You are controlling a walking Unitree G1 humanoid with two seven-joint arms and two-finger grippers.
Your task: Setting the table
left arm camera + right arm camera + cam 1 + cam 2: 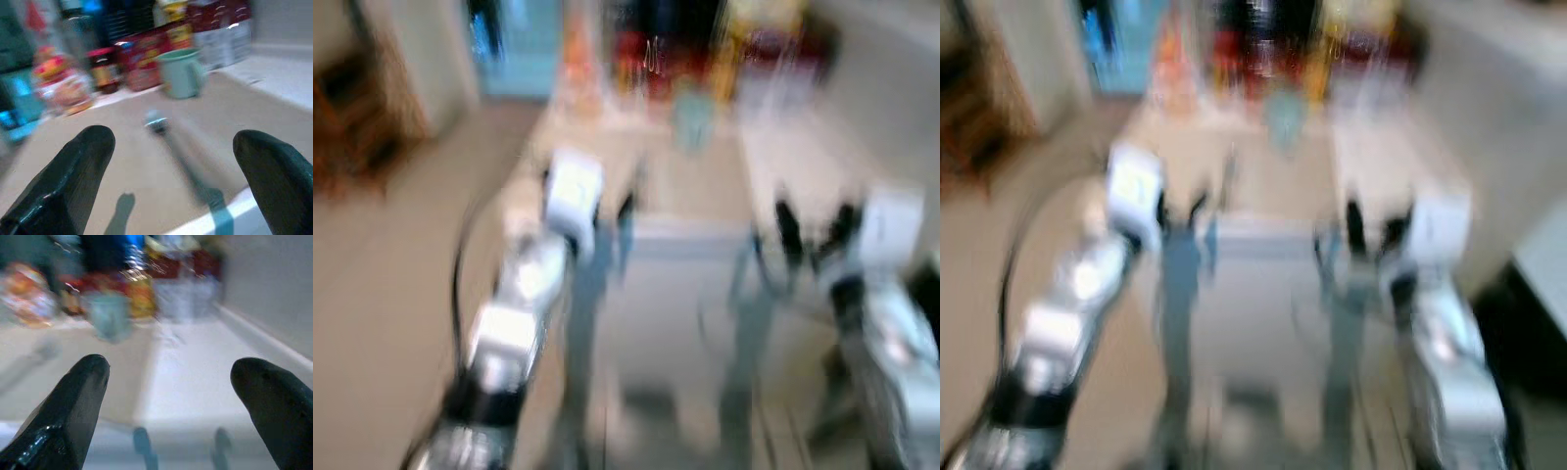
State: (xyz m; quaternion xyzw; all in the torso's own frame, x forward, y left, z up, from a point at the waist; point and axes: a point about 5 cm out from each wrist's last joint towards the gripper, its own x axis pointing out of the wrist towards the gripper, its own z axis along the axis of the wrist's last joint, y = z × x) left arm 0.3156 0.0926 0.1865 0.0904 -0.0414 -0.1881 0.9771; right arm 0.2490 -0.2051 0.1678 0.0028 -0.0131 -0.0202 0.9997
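The head views are badly blurred. A beige table [690, 191] stands in front of me, with a pale green mug [181, 73] near its far end. A spoon-like utensil [156, 121] lies on the top, its handle pointing toward the near edge. My left gripper [610, 230] hovers open over the near left part of the table, nothing between its fingers [83, 161]. My right gripper [815, 235] is open over the near right part, above a whiter strip of the top [195, 382]. The mug [110, 316] sits ahead of it.
Jars, boxes and bright packets [142, 54] crowd the table's far end. Dark wooden furniture [352, 108] stands at far left across open floor. A pale wall or counter [1528, 127] runs along the right side. A blue object [519, 49] is at the back.
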